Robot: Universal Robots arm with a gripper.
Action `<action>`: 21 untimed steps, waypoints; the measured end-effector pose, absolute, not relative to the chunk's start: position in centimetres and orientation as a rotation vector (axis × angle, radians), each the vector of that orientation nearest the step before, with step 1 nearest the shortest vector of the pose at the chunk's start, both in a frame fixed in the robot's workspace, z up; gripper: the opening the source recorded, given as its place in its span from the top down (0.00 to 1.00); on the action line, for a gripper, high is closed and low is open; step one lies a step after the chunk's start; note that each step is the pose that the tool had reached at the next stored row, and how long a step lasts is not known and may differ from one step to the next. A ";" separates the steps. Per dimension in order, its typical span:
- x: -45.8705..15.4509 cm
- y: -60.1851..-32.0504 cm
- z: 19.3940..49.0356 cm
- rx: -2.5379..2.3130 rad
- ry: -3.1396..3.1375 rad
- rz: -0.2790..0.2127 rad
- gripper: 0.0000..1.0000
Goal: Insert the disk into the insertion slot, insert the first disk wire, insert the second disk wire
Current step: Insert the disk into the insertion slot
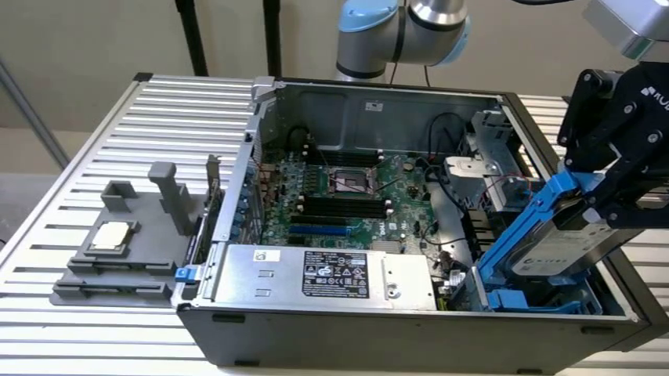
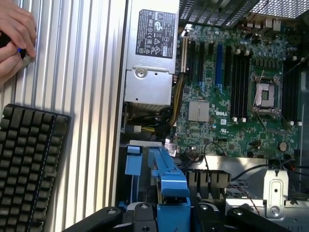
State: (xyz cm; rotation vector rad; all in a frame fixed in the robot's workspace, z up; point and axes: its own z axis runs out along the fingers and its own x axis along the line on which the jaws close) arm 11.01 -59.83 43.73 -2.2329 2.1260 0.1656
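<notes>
The disk (image 1: 573, 244), a silver drive with a white label in a bright blue frame (image 1: 526, 229), hangs steeply tilted over the right front corner of the open computer case. My gripper (image 1: 603, 213) is shut on its upper end. The frame's lower end reaches down toward the insertion slot (image 1: 535, 301), a bay with blue rails in the case floor. In the wrist view the blue frame (image 2: 169, 178) runs out from between my black fingers (image 2: 141, 212) toward the slot's blue rail (image 2: 132, 162). Thin red and black wires (image 1: 508, 186) lie by the drive cage; which are the disk wires I cannot tell.
A silver power-supply box (image 1: 326, 276) sits along the case's front wall, beside the green motherboard (image 1: 345, 192). A grey fixture (image 1: 121, 243) stands on the ribbed table at the exterior view's left. In the wrist view, a person's hand (image 2: 14, 36) and a black keyboard (image 2: 30, 164) lie on the table.
</notes>
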 end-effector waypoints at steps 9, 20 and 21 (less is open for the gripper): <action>11.0 -60.4 44.8 -2.238 2.125 0.157 0.68; 10.8 -60.5 44.9 -2.250 2.137 0.113 0.68; 10.8 -60.5 44.9 -2.251 2.138 0.111 0.68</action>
